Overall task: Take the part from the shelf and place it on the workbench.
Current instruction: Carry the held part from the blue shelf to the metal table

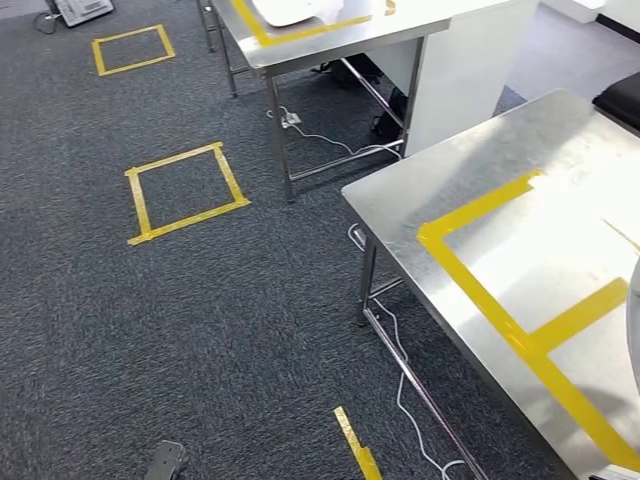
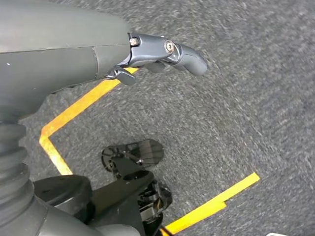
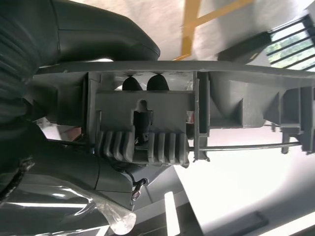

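Observation:
In the right wrist view my right hand (image 3: 93,147) grips the part (image 3: 185,118), a long grey moulded plastic piece with ribs and a thin metal rod. My thumb lies over one side and dark fingertips (image 3: 144,82) show behind it. The part hangs above the steel workbench (image 3: 163,19), which is marked with yellow tape. In the head view the workbench (image 1: 453,200) stands at the right, with a yellow tape outline (image 1: 483,290) on its top. My left hand (image 2: 163,51) hangs over the carpet with its fingers slightly bent, holding nothing.
A second steel table (image 1: 340,50) stands further back with a white object (image 1: 294,10) on it. Yellow tape squares (image 1: 185,192) mark the grey carpet at the left. White cables (image 1: 407,390) trail on the floor under both tables.

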